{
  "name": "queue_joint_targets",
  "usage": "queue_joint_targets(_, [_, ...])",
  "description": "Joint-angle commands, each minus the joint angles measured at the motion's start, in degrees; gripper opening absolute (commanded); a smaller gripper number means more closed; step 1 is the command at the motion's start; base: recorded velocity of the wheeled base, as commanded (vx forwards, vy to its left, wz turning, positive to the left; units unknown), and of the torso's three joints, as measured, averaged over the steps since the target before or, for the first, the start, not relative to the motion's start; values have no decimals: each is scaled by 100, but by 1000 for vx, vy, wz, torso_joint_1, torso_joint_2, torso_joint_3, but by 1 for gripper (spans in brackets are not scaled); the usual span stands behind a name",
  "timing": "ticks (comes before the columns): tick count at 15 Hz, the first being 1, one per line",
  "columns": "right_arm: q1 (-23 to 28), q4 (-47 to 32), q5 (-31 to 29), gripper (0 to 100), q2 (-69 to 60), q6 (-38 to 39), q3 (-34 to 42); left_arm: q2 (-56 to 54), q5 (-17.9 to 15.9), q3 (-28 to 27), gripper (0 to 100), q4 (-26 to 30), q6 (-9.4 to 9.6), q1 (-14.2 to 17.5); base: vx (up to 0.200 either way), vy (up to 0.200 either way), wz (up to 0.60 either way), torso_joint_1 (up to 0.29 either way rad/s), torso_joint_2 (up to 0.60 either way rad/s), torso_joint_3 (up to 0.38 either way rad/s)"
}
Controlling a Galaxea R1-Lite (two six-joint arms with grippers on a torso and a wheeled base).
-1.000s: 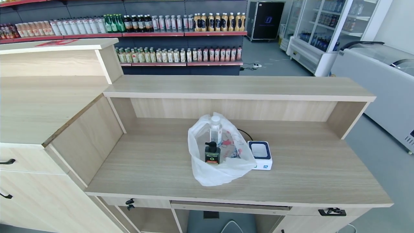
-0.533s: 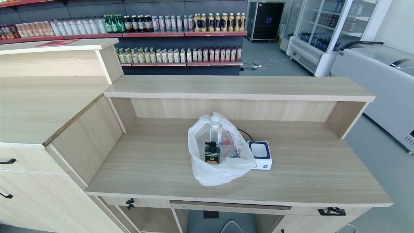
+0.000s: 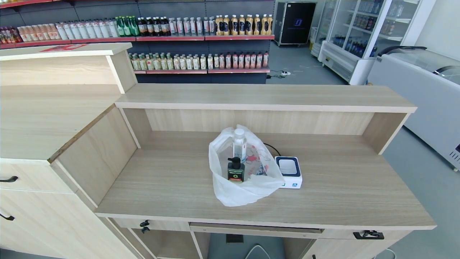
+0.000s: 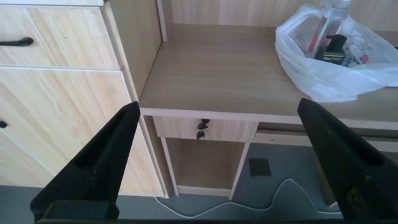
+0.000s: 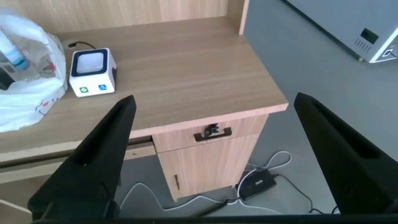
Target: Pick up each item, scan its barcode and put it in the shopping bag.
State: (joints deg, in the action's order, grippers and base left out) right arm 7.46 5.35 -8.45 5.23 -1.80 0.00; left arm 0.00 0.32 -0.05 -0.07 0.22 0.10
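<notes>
- Looking down from the head view, the shopping bag [image 3: 248,192] sits about midway along the counter [image 3: 341,194], between its front edge and back wall, with its mouth open upward.
- A dark pump bottle [image 3: 236,172] stands inside near the front and a clear bottle [image 3: 239,144] stands upright behind it. A red-patterned item lies beside them, and I cannot tell what it is.
- The scanner [image 3: 288,171] is just beside the bag, toward the counter's right end. Whether the two touch is unclear.
- The bag looks thin, limp and slippery, so it is probably best taken at its rim.
- Both bottles look stiff and smooth. I would grip each around the body, below the pump or cap.
- With the items in the bag, the task seems nearly done.
- From the left wrist view, the left gripper [image 4: 217,104] hangs below and in front of the counter's front edge, near its left corner. Its fingers are spread wide, holding and touching nothing.
- From the right wrist view, the right gripper [image 5: 214,98] hangs off the counter's right front corner. It is equally wide and empty.
</notes>
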Motion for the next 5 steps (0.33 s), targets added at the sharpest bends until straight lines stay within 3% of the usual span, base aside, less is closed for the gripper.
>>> queue_joint_targets(1, [1,1,1,100,40,-4,0,0,3,5,100,-1,4,-1,0,0,0,0,0,0])
queue_joint_targets(5, [1,1,1,100,40,-13,0,0,3,5,100,-1,4,-1,0,0,0,0,0,0])
